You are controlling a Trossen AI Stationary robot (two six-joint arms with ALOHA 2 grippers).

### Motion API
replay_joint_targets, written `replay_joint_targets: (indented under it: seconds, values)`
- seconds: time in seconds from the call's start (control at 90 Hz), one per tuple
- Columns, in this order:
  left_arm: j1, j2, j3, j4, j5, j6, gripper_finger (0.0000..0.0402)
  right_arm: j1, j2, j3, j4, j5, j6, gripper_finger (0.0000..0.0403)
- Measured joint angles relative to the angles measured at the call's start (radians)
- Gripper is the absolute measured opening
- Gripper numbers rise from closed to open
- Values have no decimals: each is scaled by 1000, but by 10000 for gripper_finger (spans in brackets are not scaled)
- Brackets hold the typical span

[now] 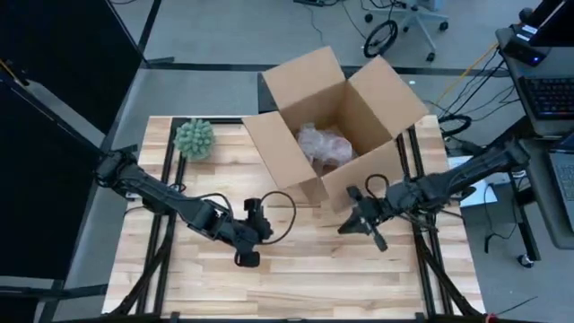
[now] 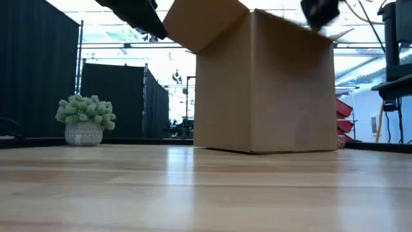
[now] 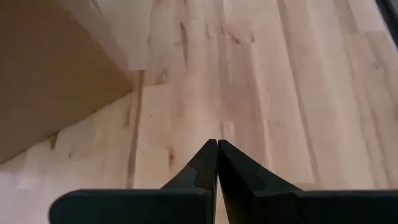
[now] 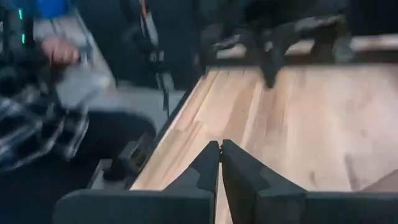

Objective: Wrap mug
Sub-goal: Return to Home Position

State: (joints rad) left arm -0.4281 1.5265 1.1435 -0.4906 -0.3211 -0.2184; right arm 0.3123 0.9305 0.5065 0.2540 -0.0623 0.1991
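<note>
Bubble-wrapped mug bundle (image 1: 325, 145), crinkly and translucent: seen lying inside open matte-brown cardboard box (image 1: 280, 160), flaps splayed. Found left gripper (image 3: 216, 147) over pale wood-plank table (image 1: 296, 287) near box, fingers pressed together, empty. Saw right gripper (image 4: 220, 147) likewise closed, arm stretched toward box corner.

No words, numbers, brands or signs can be read in any view. A faint mark low on the cardboard box (image 2: 270, 84), right of centre in the low view, is too dim to read.
</note>
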Motion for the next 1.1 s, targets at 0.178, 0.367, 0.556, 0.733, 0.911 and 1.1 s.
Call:
replay_joint_targets:
  seconds: [0.178, 0.367, 0.556, 0.733, 0.911, 1.1]
  values:
    - [21, 0, 0, 13, 49, 50, 0, -99, -51, -192, 168, -87, 19, 0]
    - [30, 0, 0, 11, 51, 66, 0, -113, -72, -275, 171, -93, 161, 0]
    - [29, 0, 0, 13, 11, 78, 0, -66, -74, -326, 155, -78, 134, 0]
    - [30, 0, 0, 42, -10, 69, 0, -129, -97, -376, 147, 131, 97, 0]
    - [32, 0, 0, 32, -3, 123, 0, -224, -229, -409, 147, -3, -2, 0]
    - [43, 0, 0, -18, 9, 118, 0, -292, -428, -492, 147, -5, 3, 0]
